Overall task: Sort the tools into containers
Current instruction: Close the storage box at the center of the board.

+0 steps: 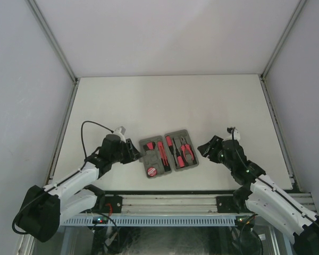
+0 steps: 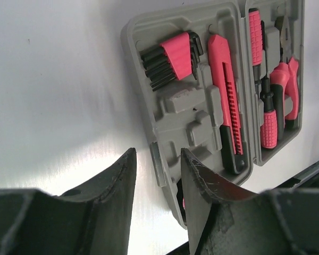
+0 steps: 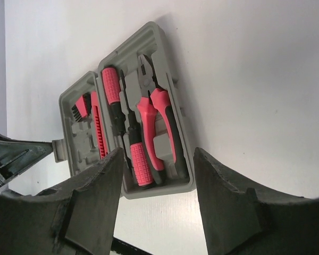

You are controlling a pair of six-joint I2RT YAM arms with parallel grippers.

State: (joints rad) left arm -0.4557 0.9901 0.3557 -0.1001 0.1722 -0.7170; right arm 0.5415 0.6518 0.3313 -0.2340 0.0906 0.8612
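You are close to the end of the sort, as far as these views show; no tool lies loose on the table point(image 1: 149, 101), and every red-and-black piece I can find sits in a recess of the grey case point(image 2: 189, 114).

The case lies open and flat at the table's 6 o'clock, near the arm bases; it is rounded-cornered plastic, with its two halves side by side.

- **Half at the case's 9 o'clock:** you have the hex-key set point(image 2: 173, 58) fanned in its red holder; the slim knife point(image 2: 226, 101) lies beside it; a round red piece point(image 1: 151, 171) sits at the near corner. Several moulded pockets between them look bare; whether anything belongs there I cannot tell.
- **Half at 3 o'clock:** the first screwdriver point(image 3: 111, 85) and the second screwdriver point(image 3: 140, 162) lie head to tail; the pliers point(image 3: 158, 114) lie alongside, further toward 3 o'clock.

By my judgement little is left for you: a check that each tool seats flush, and perhaps folding the case shut, though the task does not ask for that.

The left gripper point(image 1: 135, 153) sits at the case's 9 o'clock with its jaws apart; the latch tab point(image 2: 157, 163) shows between its fingers; nothing is clasped, and I cannot tell whether a finger touches the case. The right gripper point(image 1: 203, 147) sits at the case's 3 o'clock, jaws released wide, empty, apart from the case.
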